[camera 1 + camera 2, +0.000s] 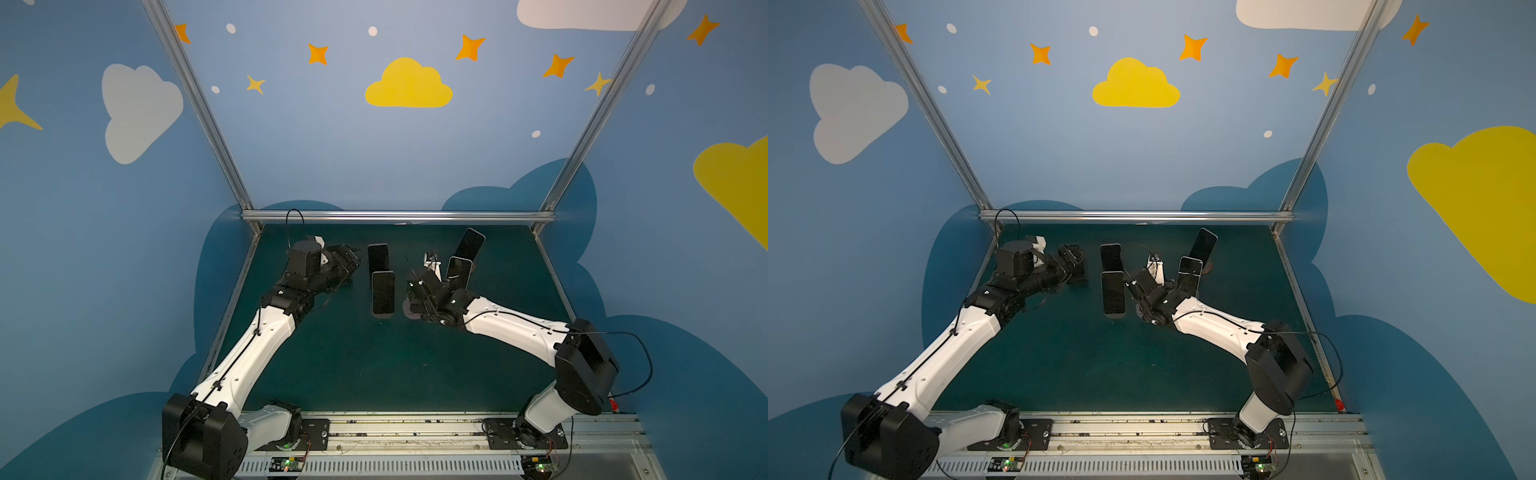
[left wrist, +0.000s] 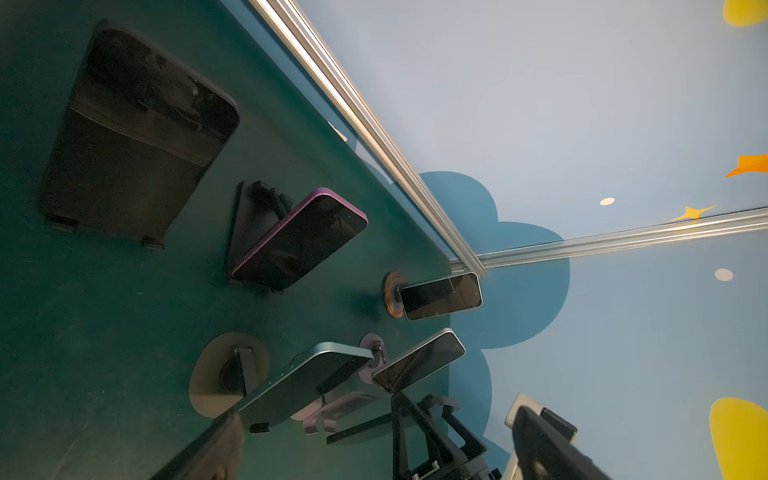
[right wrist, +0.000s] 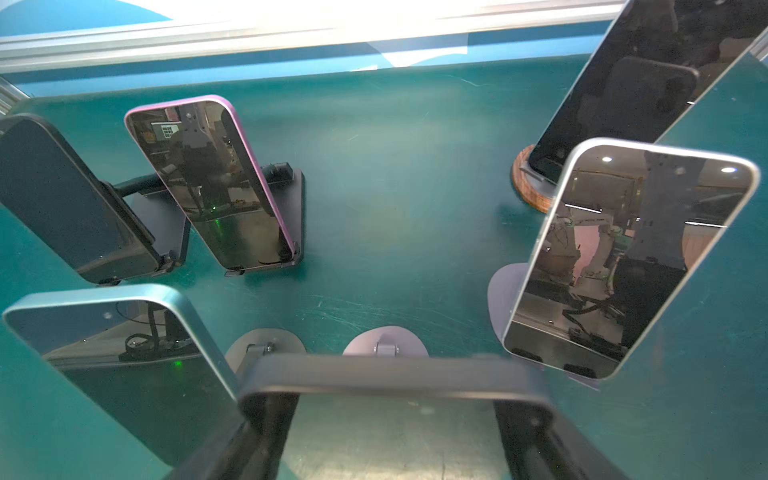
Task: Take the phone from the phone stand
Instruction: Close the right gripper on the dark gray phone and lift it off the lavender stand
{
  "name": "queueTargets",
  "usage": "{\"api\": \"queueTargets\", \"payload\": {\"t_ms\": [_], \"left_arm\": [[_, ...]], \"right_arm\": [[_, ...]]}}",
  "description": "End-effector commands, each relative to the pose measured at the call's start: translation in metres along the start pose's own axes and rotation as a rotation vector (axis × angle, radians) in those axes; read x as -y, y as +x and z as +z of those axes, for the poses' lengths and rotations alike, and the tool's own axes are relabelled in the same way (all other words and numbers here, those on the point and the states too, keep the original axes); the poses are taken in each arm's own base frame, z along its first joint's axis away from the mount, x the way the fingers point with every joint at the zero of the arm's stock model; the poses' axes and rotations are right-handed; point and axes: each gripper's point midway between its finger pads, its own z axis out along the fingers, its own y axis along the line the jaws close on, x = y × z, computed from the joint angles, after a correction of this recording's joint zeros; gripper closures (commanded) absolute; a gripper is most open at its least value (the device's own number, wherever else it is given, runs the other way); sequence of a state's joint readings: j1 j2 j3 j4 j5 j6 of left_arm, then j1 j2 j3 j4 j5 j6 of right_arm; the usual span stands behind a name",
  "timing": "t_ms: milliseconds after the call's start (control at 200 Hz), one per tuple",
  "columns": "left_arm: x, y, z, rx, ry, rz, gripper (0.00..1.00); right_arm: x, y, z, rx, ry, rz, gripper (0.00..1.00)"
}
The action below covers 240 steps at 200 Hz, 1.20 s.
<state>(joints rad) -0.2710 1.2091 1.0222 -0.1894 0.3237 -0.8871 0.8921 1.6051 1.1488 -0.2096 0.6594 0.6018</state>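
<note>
**Left:** The left end effector (image 1: 345, 262) has its jaws spread fully and holds nothing. It stands over the left of the bench (image 1: 374, 365), beside the rows of phones.

**Left of centre:** A purple-edged phone (image 3: 208, 183) and a teal-edged phone (image 3: 124, 365) each sit propped on a stand, untouched.

**Centre:** The right end effector (image 3: 395, 419) is part closed on a dark phone (image 3: 395, 372), with 1 finger on each long edge near 1 end. The phone lies just over the lavender stand (image 3: 384, 338). In the left wrist view the stand's plate looks bare, so the phone is judged lifted off. Contact at the lower lip cannot be ruled out.

**Right:** A silver-edged phone (image 3: 631, 257) sits on its stand, and another phone (image 3: 648, 75) sits on a wooden-based stand (image 3: 525, 183).

**Handling:** The dark phone is judged a rigid, thin slab of moderate weight. Its glass faces are smooth, slippery and breakable, so the side edges, gripped squarely, are the correct hold. The neighbouring phones stand close.
</note>
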Motion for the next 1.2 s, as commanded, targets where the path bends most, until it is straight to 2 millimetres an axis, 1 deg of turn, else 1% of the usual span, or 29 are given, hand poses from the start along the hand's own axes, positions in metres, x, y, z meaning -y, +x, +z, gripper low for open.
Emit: {"api": "queueTargets", "payload": {"t_ms": [0, 160, 506, 746, 871, 981, 1051, 1197], "left_arm": [[0.002, 0.001, 0.003, -0.006, 0.013, 0.004, 0.0], [0.002, 0.004, 0.005, -0.015, 0.011, 0.006, 0.0], [0.002, 0.008, 0.008, -0.032, 0.012, 0.01, 0.0], [0.01, 0.014, 0.01, -0.063, 0.038, 0.029, 0.0], [0.018, 0.019, 0.009, -0.08, 0.062, 0.053, 0.0], [0.03, 0.023, 0.004, -0.082, 0.1, 0.091, 0.0], [0.037, 0.03, 0.001, -0.091, 0.12, 0.12, 0.0], [0.057, 0.053, -0.004, -0.141, 0.181, 0.192, 0.0]], "right_arm": [[0.004, -0.02, -0.015, 0.066, -0.003, 0.029, 0.38], [0.01, -0.021, -0.021, 0.076, -0.001, 0.034, 0.39], [0.019, -0.016, -0.026, 0.07, 0.007, 0.03, 0.38], [0.023, -0.017, -0.033, 0.067, 0.003, 0.03, 0.39], [0.026, -0.018, -0.038, 0.07, -0.004, 0.033, 0.4], [0.03, -0.015, -0.041, 0.062, -0.001, 0.023, 0.4], [0.035, -0.012, -0.044, 0.057, 0.003, 0.018, 0.4], [0.048, -0.004, -0.052, 0.044, 0.014, 0.001, 0.4]]}}
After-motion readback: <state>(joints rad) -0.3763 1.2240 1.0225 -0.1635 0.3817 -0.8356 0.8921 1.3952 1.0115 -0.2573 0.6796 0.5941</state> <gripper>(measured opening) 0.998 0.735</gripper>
